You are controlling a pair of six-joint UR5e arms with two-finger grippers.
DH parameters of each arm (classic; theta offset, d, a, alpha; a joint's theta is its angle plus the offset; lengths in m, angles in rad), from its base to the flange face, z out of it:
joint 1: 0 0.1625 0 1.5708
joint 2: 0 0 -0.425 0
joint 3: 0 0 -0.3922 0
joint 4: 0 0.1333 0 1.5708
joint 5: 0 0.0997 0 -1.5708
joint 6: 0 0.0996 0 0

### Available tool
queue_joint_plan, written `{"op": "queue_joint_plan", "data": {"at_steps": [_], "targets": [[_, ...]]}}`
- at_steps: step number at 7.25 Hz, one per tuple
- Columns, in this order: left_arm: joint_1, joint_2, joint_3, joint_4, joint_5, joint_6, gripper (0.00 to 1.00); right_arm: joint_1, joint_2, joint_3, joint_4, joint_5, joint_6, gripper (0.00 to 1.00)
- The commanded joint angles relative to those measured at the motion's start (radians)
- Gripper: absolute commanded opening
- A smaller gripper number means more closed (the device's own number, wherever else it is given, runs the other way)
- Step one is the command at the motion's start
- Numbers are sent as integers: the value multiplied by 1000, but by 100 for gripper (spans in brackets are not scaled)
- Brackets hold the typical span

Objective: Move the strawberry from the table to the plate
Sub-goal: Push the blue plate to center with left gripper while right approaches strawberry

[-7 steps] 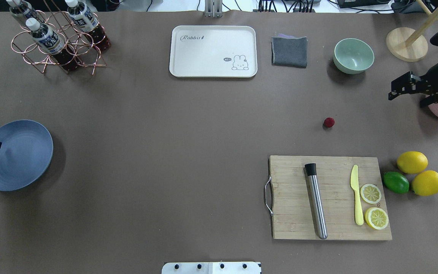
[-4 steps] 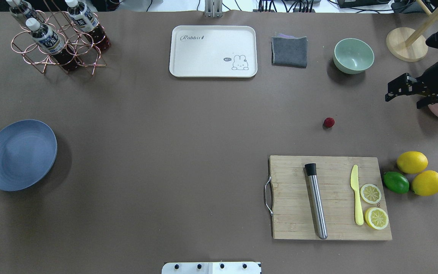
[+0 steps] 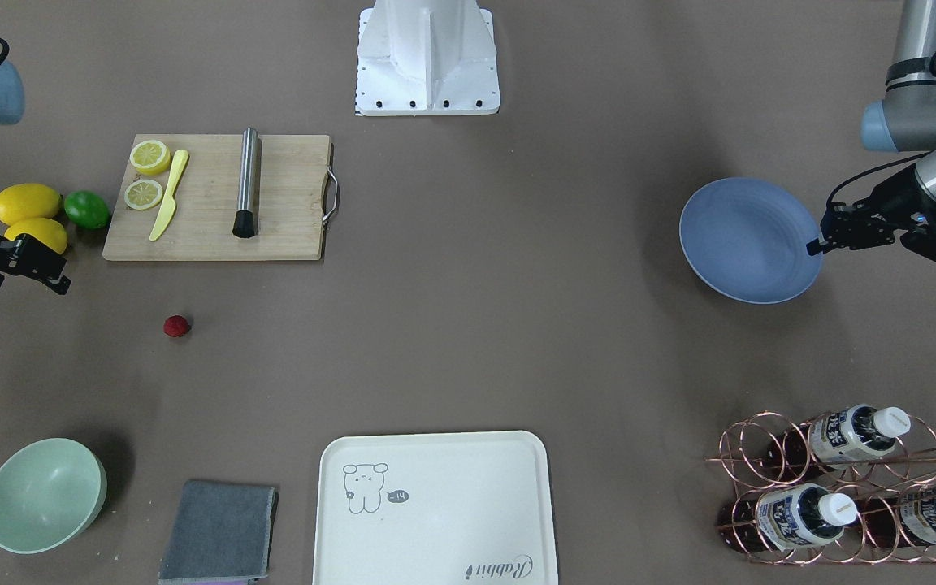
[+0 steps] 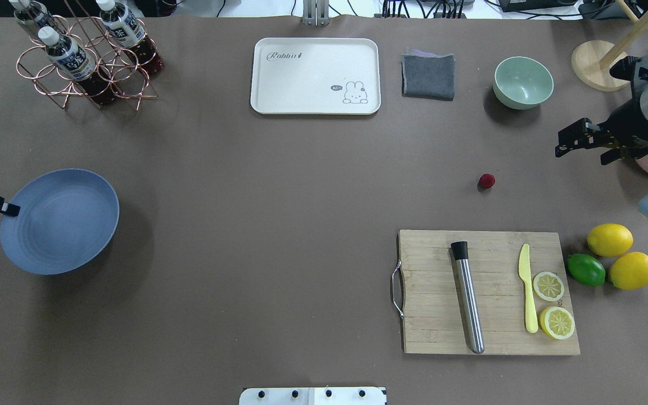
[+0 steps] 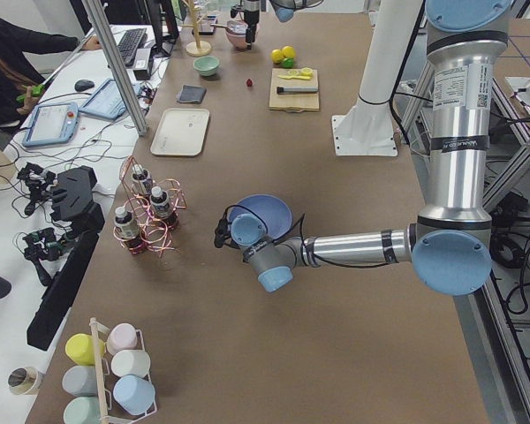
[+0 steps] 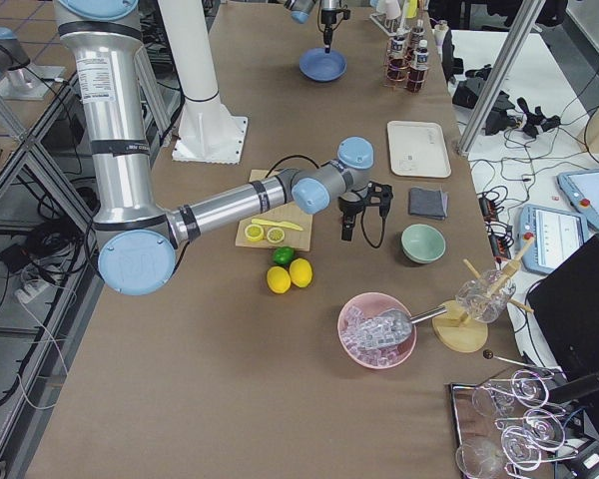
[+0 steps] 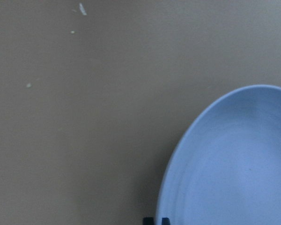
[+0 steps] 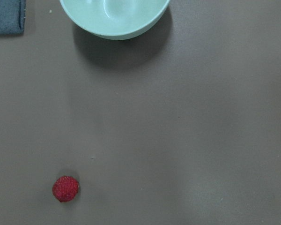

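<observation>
Left gripper [image 4: 8,210] is pinching the plate [image 4: 65,225] by its rim and hauling it inward. Right gripper [image 4: 565,143], jaws apart, is creeping toward the strawberry [image 4: 486,180], which is sitting untouched on the table [image 4: 279,197].

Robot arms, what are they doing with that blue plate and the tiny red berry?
The left gripper is pinching the blue plate by its rim, on its own side of the table. The strawberry lies alone on the table, far off on the other side, untouched. The right gripper hangs in the air near it, looking open and empty. So the berry has not been picked up yet.
</observation>
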Motion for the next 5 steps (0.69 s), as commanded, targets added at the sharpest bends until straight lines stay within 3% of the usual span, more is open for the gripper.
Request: {"op": "queue_joint_plan", "data": {"at_steps": [1,2,4,5], "targets": [[8,-79,-92,6,-37,-235,0,-47,20,0,4,-25,30,100],[66,-135,-121,6,-18,-351,0,-96,49,-3,4,-51,84,100],[295,-197,-225,54,195,-542,0,-172,129,-51,3,-123,183,100],[341,-252,-287,191,283,-543,0,-178,155,-97,3,-125,181,100]]}}
